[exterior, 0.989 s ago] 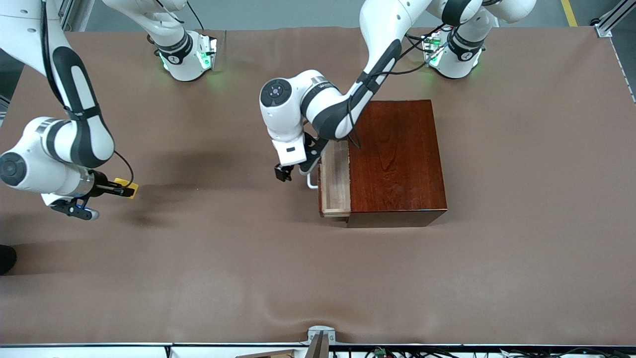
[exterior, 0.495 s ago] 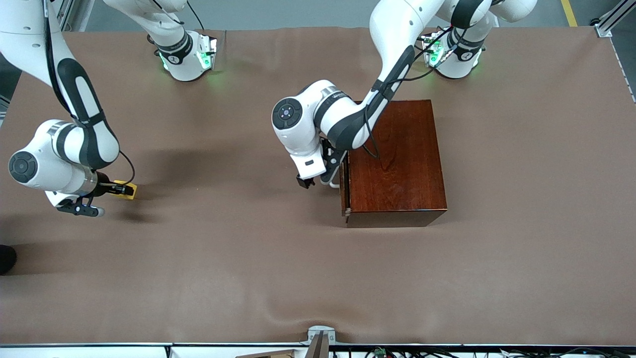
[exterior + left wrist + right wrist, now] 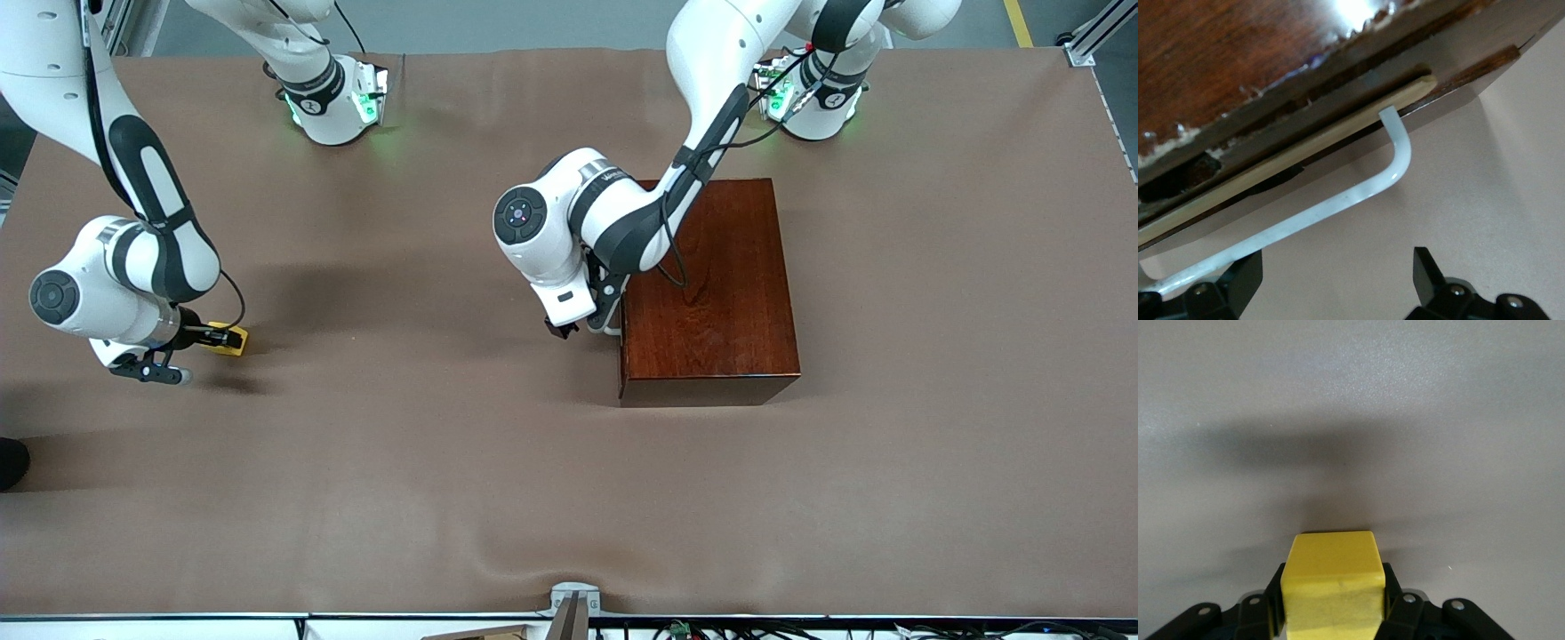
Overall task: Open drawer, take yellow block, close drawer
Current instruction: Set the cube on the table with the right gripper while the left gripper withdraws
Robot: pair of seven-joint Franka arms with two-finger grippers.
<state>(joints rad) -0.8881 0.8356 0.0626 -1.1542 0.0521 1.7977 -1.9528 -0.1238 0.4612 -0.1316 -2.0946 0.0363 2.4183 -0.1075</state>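
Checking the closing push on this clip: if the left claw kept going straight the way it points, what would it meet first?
Probably the table top: the left claw is open and aimed nearly straight down, one finger already beside the drawer's white handle. Depth is hard to judge.

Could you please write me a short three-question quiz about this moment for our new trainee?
1. True or false: the drawer is pushed in, its front about flush with the wooden box.
2. Which gripper holds the yellow block? A) left B) right C) neither
3. Fill in: the left gripper stands open at the drawer's white ____.

Key:
1. True
2. B: the right gripper, toward the right arm's end of the table.
3. handle
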